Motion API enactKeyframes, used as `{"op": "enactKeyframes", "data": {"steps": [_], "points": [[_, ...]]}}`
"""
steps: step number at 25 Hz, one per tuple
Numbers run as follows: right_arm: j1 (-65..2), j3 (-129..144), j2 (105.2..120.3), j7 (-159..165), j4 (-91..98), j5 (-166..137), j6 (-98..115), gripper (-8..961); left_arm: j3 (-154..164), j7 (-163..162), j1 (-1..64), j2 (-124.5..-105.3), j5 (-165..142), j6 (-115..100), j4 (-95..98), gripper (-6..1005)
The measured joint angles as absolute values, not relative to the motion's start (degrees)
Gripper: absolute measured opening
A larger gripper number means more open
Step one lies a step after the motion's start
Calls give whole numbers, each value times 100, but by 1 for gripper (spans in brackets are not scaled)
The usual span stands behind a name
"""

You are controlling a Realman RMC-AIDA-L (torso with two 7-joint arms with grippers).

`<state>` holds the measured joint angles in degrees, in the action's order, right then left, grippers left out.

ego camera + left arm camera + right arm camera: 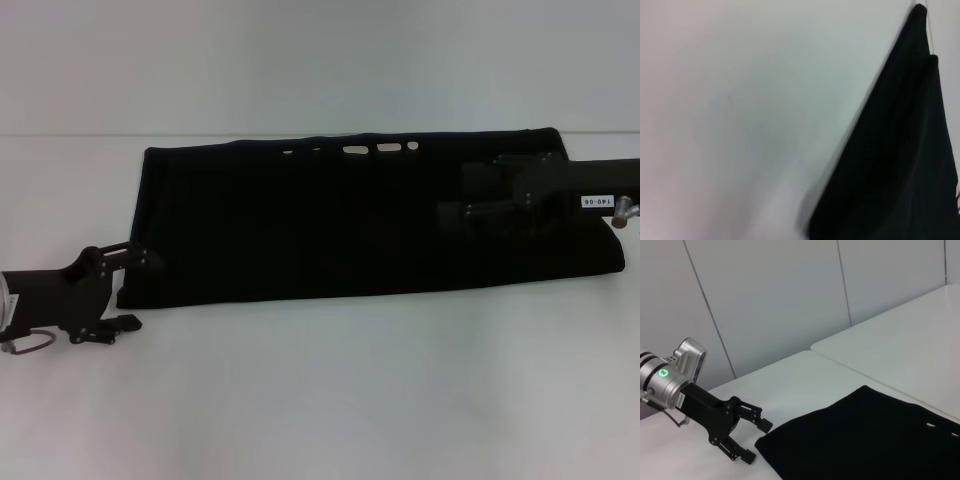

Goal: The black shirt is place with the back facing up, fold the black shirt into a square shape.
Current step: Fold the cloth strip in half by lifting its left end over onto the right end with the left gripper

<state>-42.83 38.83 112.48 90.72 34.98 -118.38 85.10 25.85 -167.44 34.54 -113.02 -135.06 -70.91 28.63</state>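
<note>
The black shirt (330,220) lies on the white table (320,390) as a long flat strip running left to right. Bits of off-white lettering (385,148) peek out along its far edge. My left gripper (133,290) stands open at the strip's near left corner, fingertips level with the cloth edge; the right wrist view shows the same gripper (756,441) just off the shirt (865,440) corner. My right gripper (455,192) hovers over the strip's right part, pointing left, fingers apart and holding nothing. The left wrist view shows only the shirt (900,165) edge on the table.
White table surface stretches in front of and behind the strip. A seam between two tabletops (880,385) runs past the shirt's far side. Grey wall panels (780,300) stand behind the table.
</note>
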Motion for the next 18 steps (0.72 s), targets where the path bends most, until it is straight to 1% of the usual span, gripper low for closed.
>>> {"op": "enactKeyframes", "data": {"steps": [18], "points": [[-4261,3858,11248,9014,3498,-11683,8509,904,2584,-16655,3525,-11325,-13428,-6769,2866,936]]}}
